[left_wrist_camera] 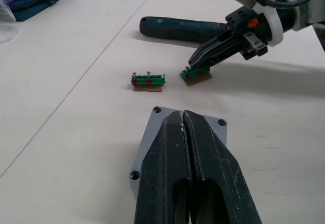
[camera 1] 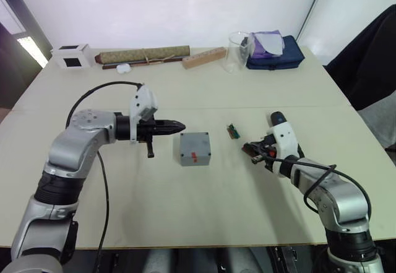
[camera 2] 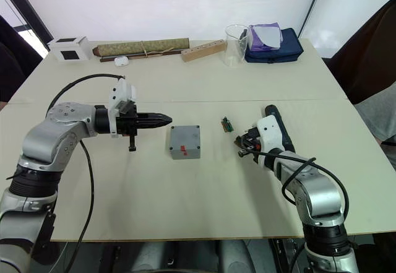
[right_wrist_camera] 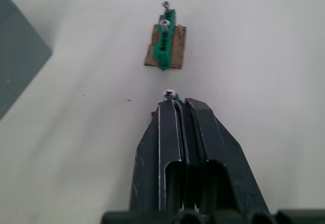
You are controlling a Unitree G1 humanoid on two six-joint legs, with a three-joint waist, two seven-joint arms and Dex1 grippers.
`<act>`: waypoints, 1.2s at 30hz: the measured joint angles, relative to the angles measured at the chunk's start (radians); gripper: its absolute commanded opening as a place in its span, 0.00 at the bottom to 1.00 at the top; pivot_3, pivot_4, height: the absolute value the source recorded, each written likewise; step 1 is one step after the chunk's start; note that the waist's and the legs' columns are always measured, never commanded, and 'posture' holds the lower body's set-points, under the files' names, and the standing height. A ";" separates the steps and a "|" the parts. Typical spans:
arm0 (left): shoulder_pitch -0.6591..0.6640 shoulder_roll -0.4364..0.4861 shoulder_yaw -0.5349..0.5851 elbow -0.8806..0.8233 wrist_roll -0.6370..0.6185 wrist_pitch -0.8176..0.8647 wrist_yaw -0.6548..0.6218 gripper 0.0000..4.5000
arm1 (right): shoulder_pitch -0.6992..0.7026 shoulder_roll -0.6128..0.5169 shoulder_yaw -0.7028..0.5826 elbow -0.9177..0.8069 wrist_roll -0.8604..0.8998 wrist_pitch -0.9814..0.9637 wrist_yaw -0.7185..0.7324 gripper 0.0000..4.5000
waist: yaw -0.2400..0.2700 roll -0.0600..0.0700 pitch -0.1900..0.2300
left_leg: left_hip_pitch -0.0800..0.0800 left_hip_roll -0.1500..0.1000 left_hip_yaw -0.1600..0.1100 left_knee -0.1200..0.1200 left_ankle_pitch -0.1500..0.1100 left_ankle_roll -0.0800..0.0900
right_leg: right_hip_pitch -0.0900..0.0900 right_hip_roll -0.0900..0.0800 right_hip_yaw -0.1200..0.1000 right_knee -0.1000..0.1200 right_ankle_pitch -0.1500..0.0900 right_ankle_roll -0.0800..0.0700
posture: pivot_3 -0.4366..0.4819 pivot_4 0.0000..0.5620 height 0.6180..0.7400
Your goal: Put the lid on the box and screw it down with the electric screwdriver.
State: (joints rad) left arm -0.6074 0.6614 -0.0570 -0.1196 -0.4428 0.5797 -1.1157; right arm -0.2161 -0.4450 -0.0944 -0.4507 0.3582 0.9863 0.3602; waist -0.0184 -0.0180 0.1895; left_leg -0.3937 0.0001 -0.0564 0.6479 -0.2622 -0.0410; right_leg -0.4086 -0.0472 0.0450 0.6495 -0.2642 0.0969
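Left gripper [camera 1: 179,125] over cream table [camera 1: 185,217], white wall [camera 1: 185,7] behind

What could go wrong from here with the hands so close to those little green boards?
The right hand, fingers closed, is touching a small green screw board and could knock it over or spill its screws. The dark blue pen-shaped screwdriver lies just behind that arm; a sweep might roll it across the beige table.

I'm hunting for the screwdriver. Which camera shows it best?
The left wrist view: the screwdriver lies along the table behind the right gripper, most of its dark body exposed. In the head views just its end shows past that arm.
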 measured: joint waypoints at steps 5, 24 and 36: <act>0.006 0.000 0.000 0.000 -0.001 -0.003 0.008 0.00 | -0.023 -0.016 -0.044 -0.061 0.035 0.060 -0.001 0.01 | 0.000 0.000 0.000 | 0.000 0.000 0.000 0.000 0.000 0.000 | 0.000 0.000 0.000 0.000 0.000 0.000 | 0.48 0.27 0.97; 0.062 0.053 0.022 0.019 -0.002 -0.027 0.006 0.00 | -0.442 0.043 0.216 0.059 0.134 0.149 0.062 0.01 | 0.001 0.001 0.000 | -0.001 0.000 0.000 0.000 0.000 0.000 | 0.000 -0.001 0.000 0.000 0.000 0.000 | 0.48 0.27 0.97; 0.100 0.052 0.034 -0.042 -0.006 -0.018 0.048 0.00 | -0.452 0.026 0.306 0.145 0.049 0.045 0.109 0.01 | -0.002 0.001 0.000 | 0.000 0.000 0.000 0.000 0.000 0.000 | -0.001 -0.001 0.000 0.000 0.000 0.000 | 0.48 0.27 0.97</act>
State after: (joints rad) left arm -0.5076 0.7135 -0.0229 -0.1611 -0.4486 0.5614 -1.0680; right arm -0.6685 -0.4192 0.2113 -0.3053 0.4072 1.0313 0.4696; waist -0.0209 -0.0174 0.1899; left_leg -0.3942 0.0000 -0.0569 0.6479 -0.2622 -0.0410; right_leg -0.4093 -0.0479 0.0447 0.6496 -0.2641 0.0968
